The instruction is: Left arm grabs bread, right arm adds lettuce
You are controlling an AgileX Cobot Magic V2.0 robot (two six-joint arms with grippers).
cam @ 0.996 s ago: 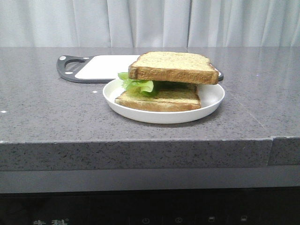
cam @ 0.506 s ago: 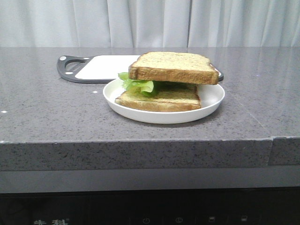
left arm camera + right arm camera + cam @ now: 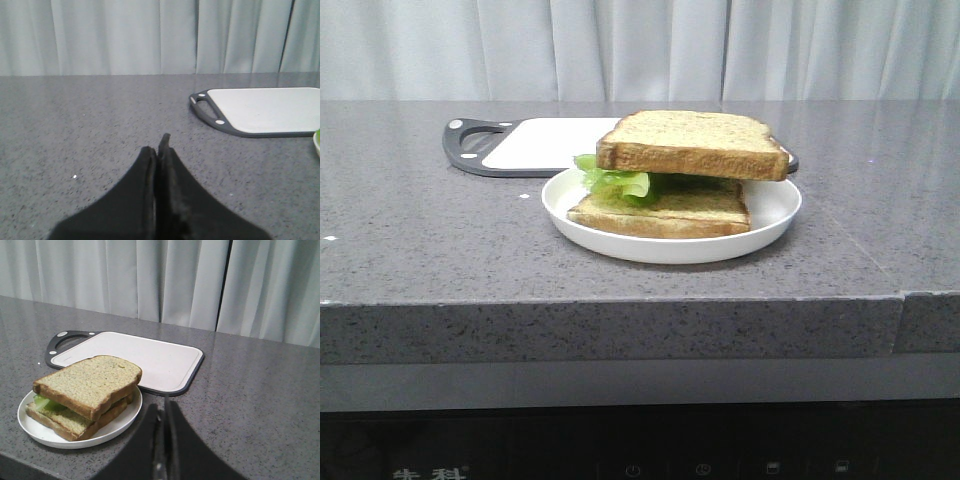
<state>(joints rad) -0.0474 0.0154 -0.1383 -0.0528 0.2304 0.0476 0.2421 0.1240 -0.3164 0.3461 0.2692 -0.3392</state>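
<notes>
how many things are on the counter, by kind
bread slices: 2 (top, bottom)
lettuce leaves: 1
plates: 1
cutting boards: 1
total: 5

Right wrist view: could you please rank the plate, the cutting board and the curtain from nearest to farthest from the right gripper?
1. Plate: holds the sandwich, just beside the right gripper.
2. Cutting board: on the counter beyond the plate.
3. Curtain: backdrop behind the counter.
</notes>
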